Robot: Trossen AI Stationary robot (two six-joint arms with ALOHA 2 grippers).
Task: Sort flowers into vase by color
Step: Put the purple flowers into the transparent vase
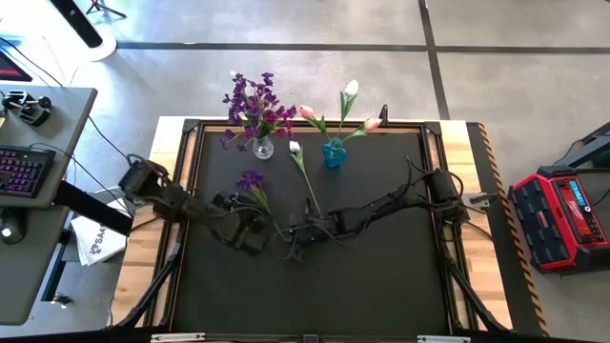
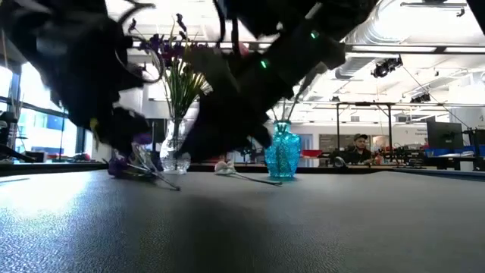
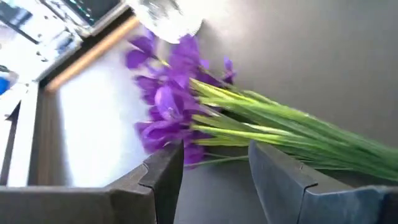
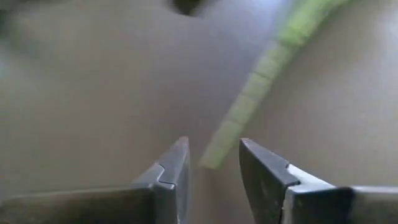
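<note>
A purple sprig (image 1: pixel 253 181) lies flat on the black mat, with its leafy stem running toward my left gripper (image 1: pixel 250 236). In the left wrist view the open left gripper (image 3: pixel 214 152) sits just short of the sprig's green leaves (image 3: pixel 280 124). A white tulip (image 1: pixel 294 149) also lies on the mat, its long stem (image 1: pixel 310 195) reaching toward my right gripper (image 1: pixel 295 243). The open right gripper (image 4: pixel 214 146) hovers with the stem's cut end (image 4: pixel 217 152) between its fingertips. A clear vase (image 1: pixel 263 148) holds purple sprigs. A blue vase (image 1: pixel 334 153) holds tulips.
Both vases stand near the mat's far edge, about a hand's width apart. The mat has a black frame (image 1: pixel 181 191) around it. A red case (image 1: pixel 562 214) sits off to the right and a keyboard desk (image 1: pixel 29 171) to the left. A person (image 2: pixel 362 148) sits in the room behind.
</note>
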